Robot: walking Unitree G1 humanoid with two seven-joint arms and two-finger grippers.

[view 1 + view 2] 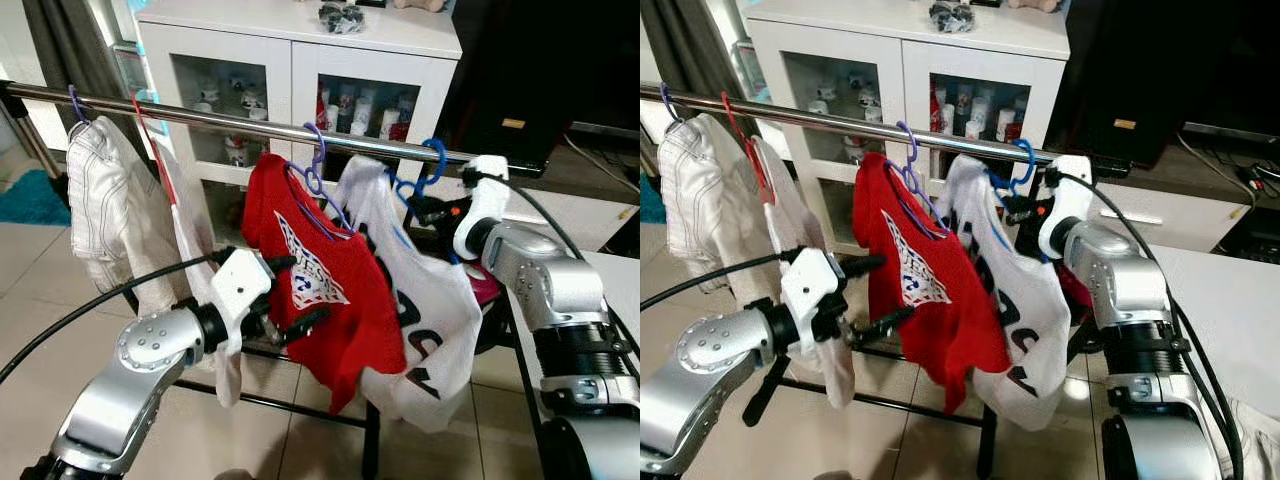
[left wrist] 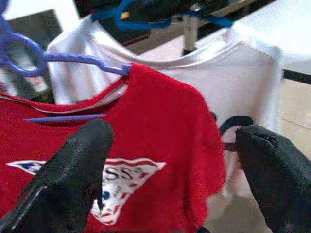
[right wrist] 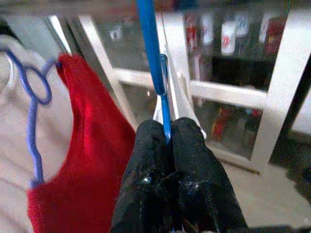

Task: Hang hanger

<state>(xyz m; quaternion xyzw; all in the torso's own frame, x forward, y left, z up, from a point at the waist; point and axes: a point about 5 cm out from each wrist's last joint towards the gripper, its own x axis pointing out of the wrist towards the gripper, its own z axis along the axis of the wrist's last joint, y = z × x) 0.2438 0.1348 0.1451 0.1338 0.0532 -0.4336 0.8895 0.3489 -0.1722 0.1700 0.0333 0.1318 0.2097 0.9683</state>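
A blue hanger (image 1: pixel 434 162) carrying a white t-shirt (image 1: pixel 432 300) has its hook over the metal rail (image 1: pixel 200 118), near the rail's right end. My right gripper (image 1: pixel 425 208) is shut on the blue hanger just below the hook; the right wrist view has both fingers (image 3: pixel 150 160) pressed on the blue bar (image 3: pixel 164 114). To its left a red t-shirt (image 1: pixel 330 300) hangs on a purple hanger (image 1: pixel 315 170). My left gripper (image 1: pixel 300 292) stands open in front of the red shirt, with its fingers (image 2: pixel 73 170) apart and holding nothing.
A white jacket (image 1: pixel 100 200) and a white garment on a red hanger (image 1: pixel 150 125) hang further left on the rail. Behind stands a white glass-door cabinet (image 1: pixel 290 70), with dark furniture (image 1: pixel 540 70) to its right. The rack's lower bar (image 1: pixel 300 408) crosses the tiled floor.
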